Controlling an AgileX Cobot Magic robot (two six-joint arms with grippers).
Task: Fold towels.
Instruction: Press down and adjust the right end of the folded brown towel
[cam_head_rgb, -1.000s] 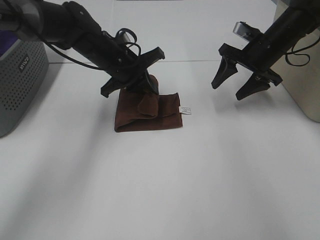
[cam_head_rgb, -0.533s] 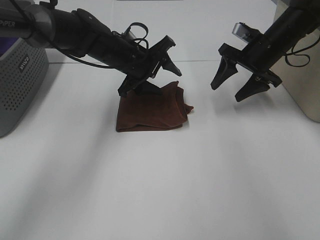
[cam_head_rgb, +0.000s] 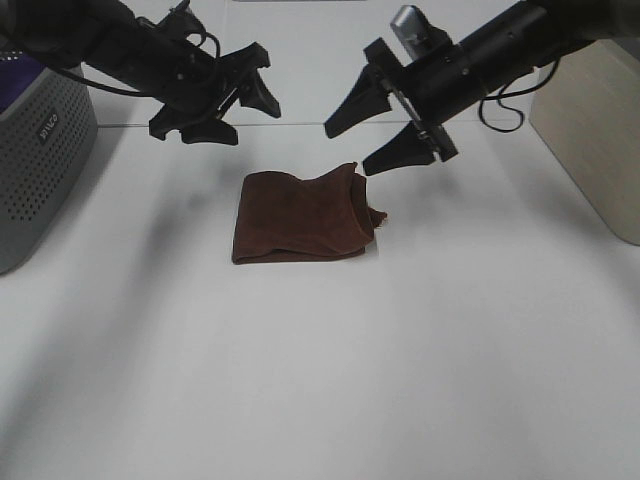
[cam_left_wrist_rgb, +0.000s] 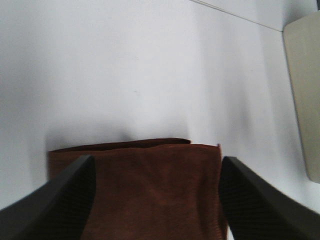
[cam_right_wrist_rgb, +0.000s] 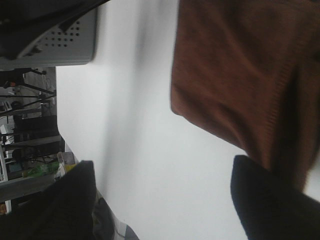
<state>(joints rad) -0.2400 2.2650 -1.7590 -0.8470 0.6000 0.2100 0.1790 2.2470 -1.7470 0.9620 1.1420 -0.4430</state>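
Towel (cam_head_rgb: 303, 217) lies loose, part folded
Left pincer (cam_head_rgb: 250, 118) and right pincer (cam_head_rgb: 348, 150) gape wide and empty, flanking it from above, probably lining up another fold.

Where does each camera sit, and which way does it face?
Exterior high: mounted high, looks down on table and towel; left gripper, right gripper and arms show.
Left wrist: on the left arm, faces the towel; its open fingers show.
Right wrist: on the right arm, faces the towel's edge; fingers show.
All share the towel.
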